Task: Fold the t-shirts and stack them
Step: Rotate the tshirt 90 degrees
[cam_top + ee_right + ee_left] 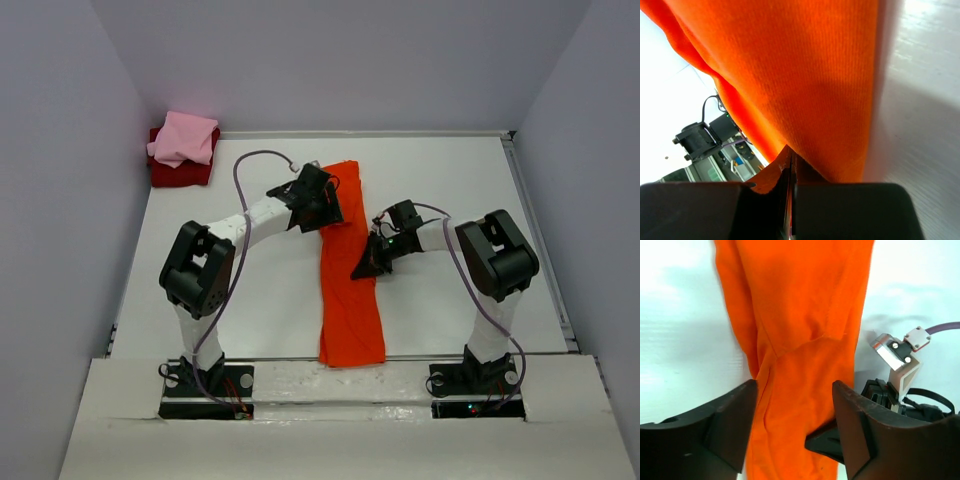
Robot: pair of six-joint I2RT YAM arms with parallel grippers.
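Note:
The bright orange-red t-shirt (pixel 348 265) lies as a long narrow strip down the middle of the white table (pixel 450 180). My left gripper (pixel 325 205) hovers over its far part, jaws open on either side of the cloth (pixel 800 315) and holding nothing. My right gripper (pixel 362 270) is at the strip's right edge, about halfway along, shut on a pinch of the orange cloth (pixel 800 75). The light pink t-shirt (pixel 184 138) sits folded on the dark red t-shirt (pixel 180 172) in the far left corner.
Grey walls enclose the table on the left, back and right. The right gripper's black body (pixel 880 395) is close beside the left fingers (pixel 850 415). Both arm bases stand at the near edge.

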